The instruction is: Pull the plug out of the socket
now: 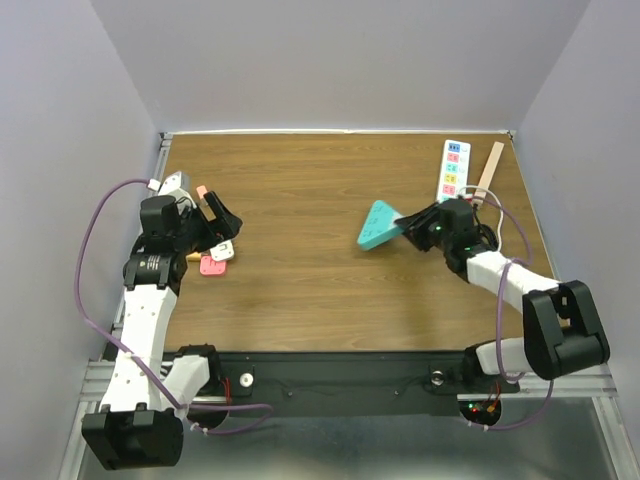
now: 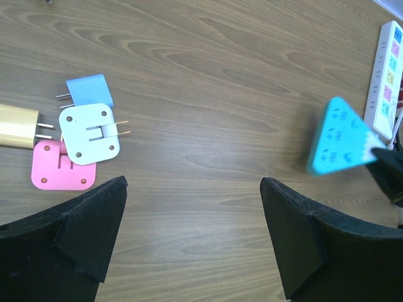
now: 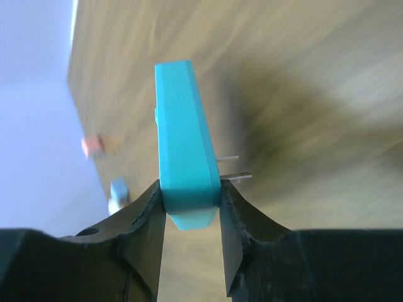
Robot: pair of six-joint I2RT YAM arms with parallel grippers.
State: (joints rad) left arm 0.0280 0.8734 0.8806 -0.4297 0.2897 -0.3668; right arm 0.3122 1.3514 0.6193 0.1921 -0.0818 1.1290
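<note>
From where I stand, the pulling itself looks finished. The right arm (image 1: 500,270) has its jaws clamped on the flat sides of a teal triangular plug (image 3: 182,145), gripping it near one corner. Its two metal prongs (image 3: 232,168) stick out bare, with nothing around them. The plug hangs tilted over the table (image 1: 300,180), toward the middle right, and seems to be off the wood, to judge by the soft shadow under it.

The white power strip (image 1: 453,172) lies well apart from the plug, near the far right corner, with a thin wooden stick (image 1: 490,170) just beside it. I can make out nothing plugged into its coloured sockets, though they are small from above.

The left arm (image 1: 150,290) is over at the far left, with its jaws spread wide and holding nothing. They hover near a small heap of loose plugs: a pink one (image 2: 63,167), a white one (image 2: 89,133) overlapping it, a blue one (image 2: 89,90) touching the white one's far edge, and a beige one (image 2: 17,126) at the side. All of these rest on the table.

I judge that the task's own step is done. What seems to be left is only setting the teal plug down somewhere, perhaps with the others, and letting go.
</note>
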